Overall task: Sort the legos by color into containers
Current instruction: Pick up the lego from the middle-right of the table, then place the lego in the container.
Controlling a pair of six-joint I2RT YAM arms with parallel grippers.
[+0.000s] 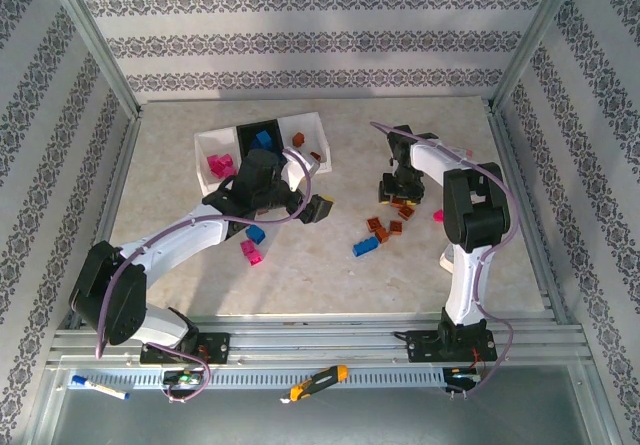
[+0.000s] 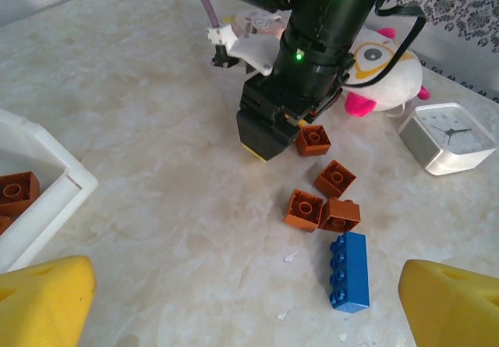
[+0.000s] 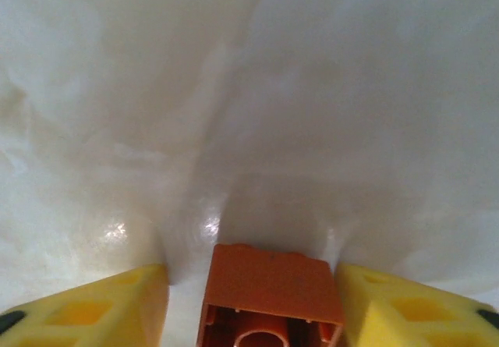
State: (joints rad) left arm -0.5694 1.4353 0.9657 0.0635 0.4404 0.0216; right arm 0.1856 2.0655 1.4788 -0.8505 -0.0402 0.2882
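My right gripper (image 3: 251,278) is open and down at the table, with a brown-orange lego (image 3: 269,296) between its yellow fingers; the right finger touches it, the left stands a little apart. From the top, that gripper (image 1: 393,193) sits over a cluster of brown legos (image 1: 385,228) with a blue lego (image 1: 365,247) beside them. My left gripper (image 1: 318,208) hovers open and empty in front of the right tray. In the left wrist view a blue lego (image 2: 349,271) and brown legos (image 2: 304,209) lie ahead. The white tray (image 1: 205,175), black tray (image 1: 245,128) and white tray (image 1: 318,125) hold magenta, blue and brown legos.
A blue lego (image 1: 255,233) and a magenta lego (image 1: 252,253) lie under the left arm. A plush toy (image 2: 386,62) and a small white clock (image 2: 448,136) sit to the right of the right gripper (image 2: 265,140). Patterned walls enclose the table.
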